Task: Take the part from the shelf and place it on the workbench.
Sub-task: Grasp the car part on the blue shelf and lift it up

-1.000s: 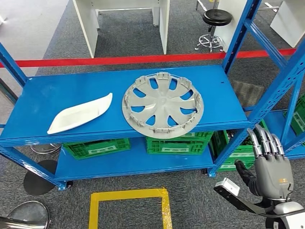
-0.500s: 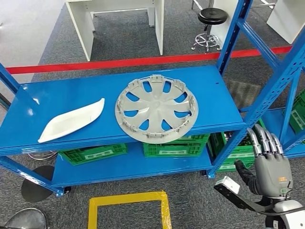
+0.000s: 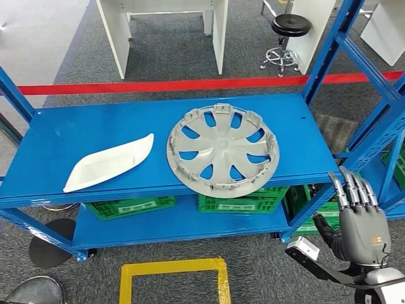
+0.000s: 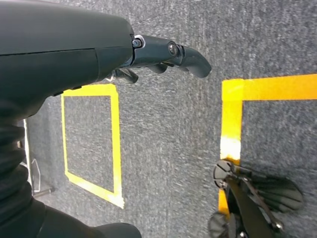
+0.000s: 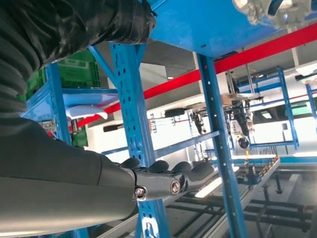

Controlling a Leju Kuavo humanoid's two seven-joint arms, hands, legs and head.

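Note:
A grey wheel cover lies flat on the blue shelf board, right of centre, its front rim slightly over the edge. A white curved trim part lies to its left on the same board. My right hand is raised at the lower right, below and in front of the shelf's right end, fingers straight and apart, holding nothing. The right wrist view shows that hand beside a blue upright, with the wheel cover's rim above the board. My left hand hangs over the carpet, fingers extended, empty.
Green crates stand toward the back below the board. A yellow tape square marks the floor in front. Blue uprights rise at the shelf's right end. Behind are a red barrier band, white desks and a black stool.
The whole picture has swung left and then back right, so the camera moved. The parts on the shelf lie as before, and my right hand keeps its raised pose.

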